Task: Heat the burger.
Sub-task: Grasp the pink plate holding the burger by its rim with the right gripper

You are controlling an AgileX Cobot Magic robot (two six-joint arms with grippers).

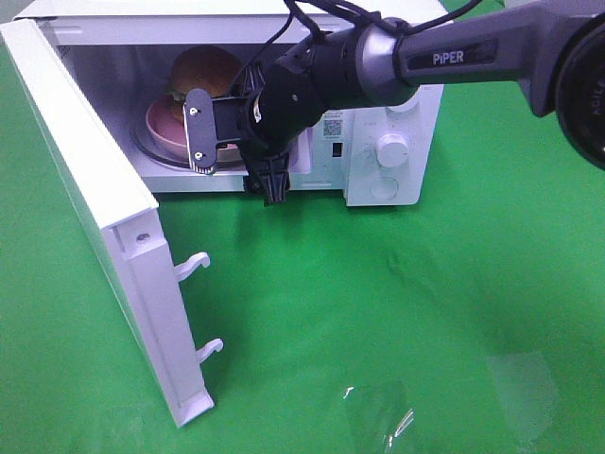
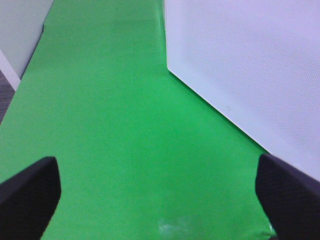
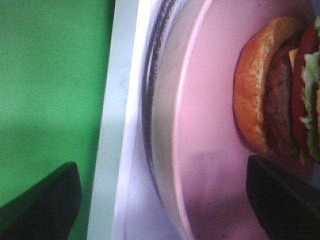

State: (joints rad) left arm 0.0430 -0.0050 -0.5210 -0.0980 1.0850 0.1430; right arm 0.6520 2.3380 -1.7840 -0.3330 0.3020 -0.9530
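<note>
At upper left of the overhead frame, the burger [image 1: 206,68] is seen inside the microwave [image 1: 392,142], just beyond the open, empty right pincer [image 1: 236,151].

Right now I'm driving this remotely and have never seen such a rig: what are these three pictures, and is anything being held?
You are looking at a robot with two arms, each ending in a two-fingered tool. The wide picture comes from a camera mounted high above the green table. It shows a white microwave with its door swung open. Inside, the burger sits on a pink plate. The right arm reaches in front of the opening, and its tool is open and holds nothing. The other two pictures come from cameras on the wrists. The right wrist one looks past its dark fingers at the burger and plate up close. The left wrist one shows its open, empty tool over bare green cloth beside the door's white panel.
</note>
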